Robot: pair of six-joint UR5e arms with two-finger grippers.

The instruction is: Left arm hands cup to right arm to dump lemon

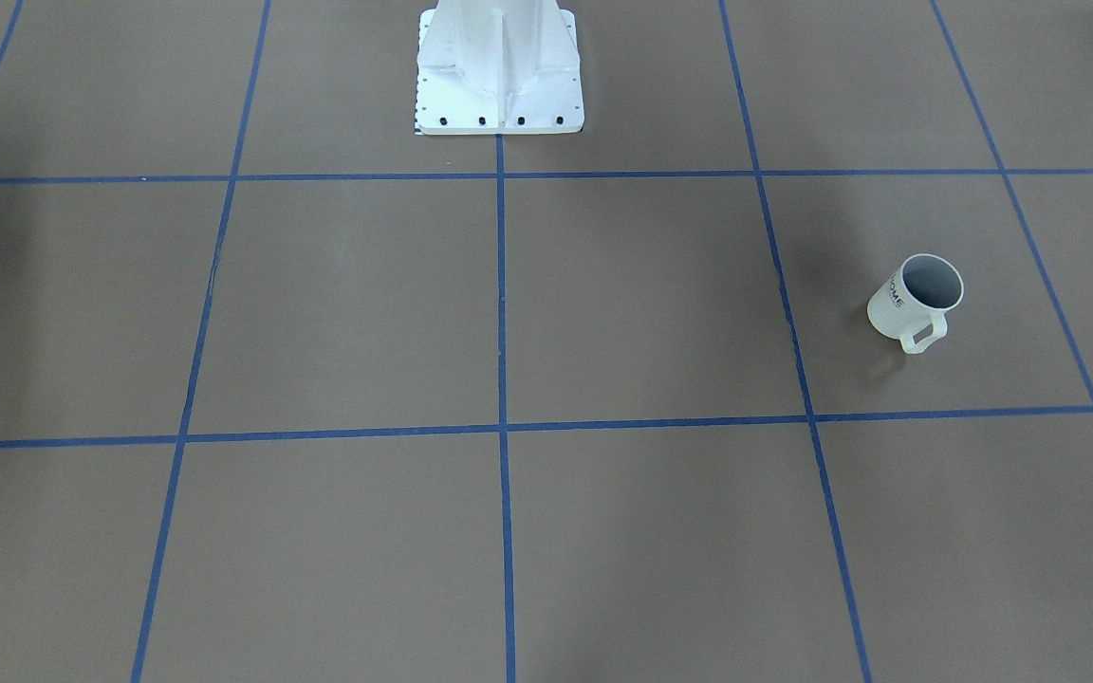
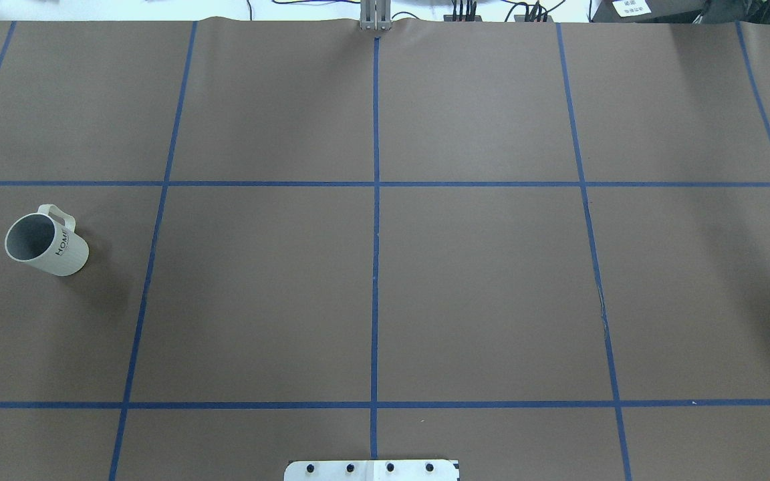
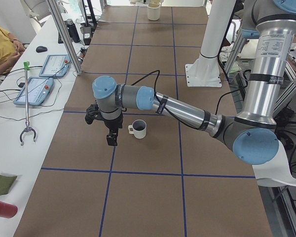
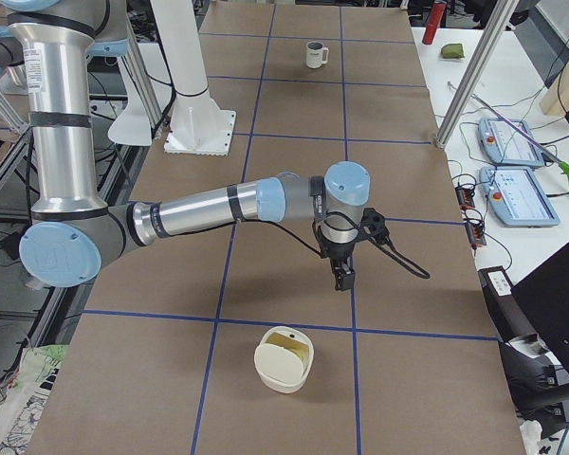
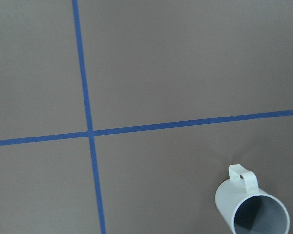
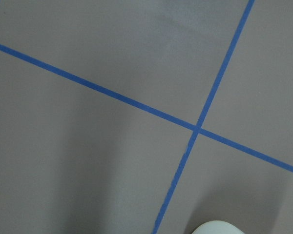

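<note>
**On the bench: mug standing free, hand states unreadable**

On the brown paper-covered bench (image 2: pixel 478 287), the small off-white mug (image 2: pixel 47 244) with squared handle and black lettering is seen upright. It sits in the middle row of the blue tape grid (image 2: pixel 375 267), at the robot's far left. It is empty.

The left hand (image 3: pixel 111 137) on the thick grey left arm (image 3: pixel 182 109) is pointed down well above the mug, apart from it. Nothing is gripped, but whether the hand is released or clenched cannot be told.

The right hand (image 4: pixel 344 275) on the grey-silver right arm (image 4: pixel 199 213) is hung near a cream-white round tub (image 4: pixel 284 360), not touching. Its state cannot be told either.
</note>
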